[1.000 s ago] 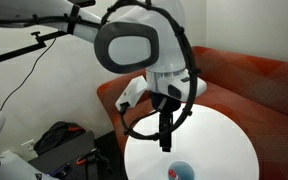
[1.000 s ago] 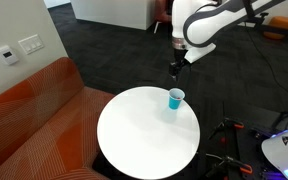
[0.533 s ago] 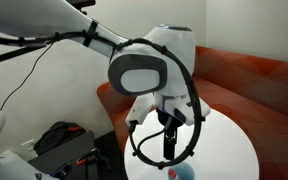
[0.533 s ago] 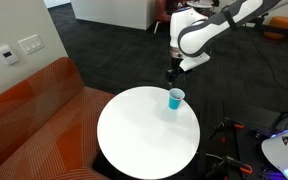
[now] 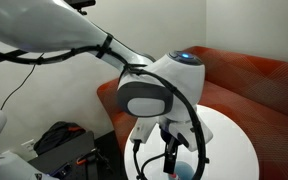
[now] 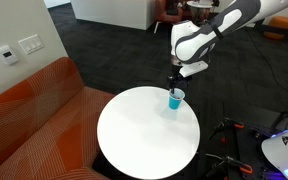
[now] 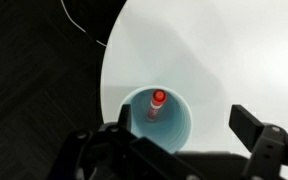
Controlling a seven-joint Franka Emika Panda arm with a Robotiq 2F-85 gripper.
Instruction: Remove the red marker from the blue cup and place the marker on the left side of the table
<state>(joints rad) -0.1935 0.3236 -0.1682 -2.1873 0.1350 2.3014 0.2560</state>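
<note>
Hanging straight over the blue cup point(image 7: 156, 125), the pincer point(image 7: 174, 150) has its jaws spread wide, one dark finger point(image 7: 96, 155) to each side of the cup in the wrist view, and nothing is held between them. The red marker point(image 7: 156, 103) stands inside the cup, red end up towards the pincer and clear of both fingers. In both exterior views the pincer point(image 6: 174, 78) sits just above the cup point(image 6: 175, 97), not down around it. From there I can just make out the marker.

The cup stands close to the rim of the round white bench point(image 6: 134, 130), whose top carries nothing else that I can see. A red-orange sofa point(image 6: 34, 110) curves round one side of the bench, with dark carpet point(image 6: 104, 40) beyond. In an exterior view the robot's white wrist joint point(image 5: 149, 95) and a looping black cable point(image 5: 199, 130) fill the foreground and hide part of the cup point(image 5: 187, 170).
</note>
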